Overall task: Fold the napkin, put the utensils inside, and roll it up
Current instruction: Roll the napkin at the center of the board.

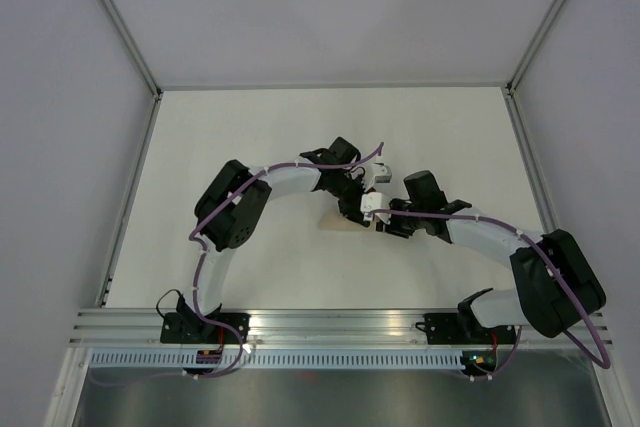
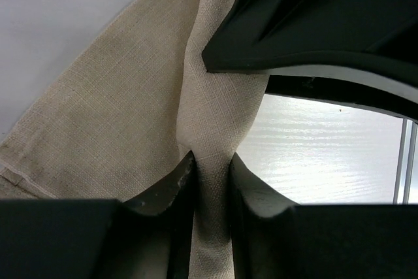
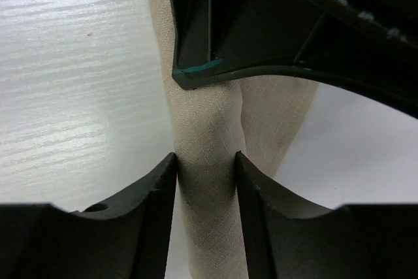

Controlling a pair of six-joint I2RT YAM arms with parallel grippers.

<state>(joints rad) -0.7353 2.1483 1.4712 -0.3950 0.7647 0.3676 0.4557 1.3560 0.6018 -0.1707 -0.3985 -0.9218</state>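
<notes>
The beige napkin is bunched into a narrow roll at the table's middle, mostly hidden under both arms in the top view. My left gripper is shut on the roll, with loose cloth spreading to its left. My right gripper is shut on the roll too. In the top view the left gripper and right gripper meet tip to tip over the napkin. Each wrist view shows the other gripper's dark body just beyond the cloth. The fork is out of view.
The white table is framed by metal rails left and right. A slotted aluminium rail with the arm bases runs along the near edge.
</notes>
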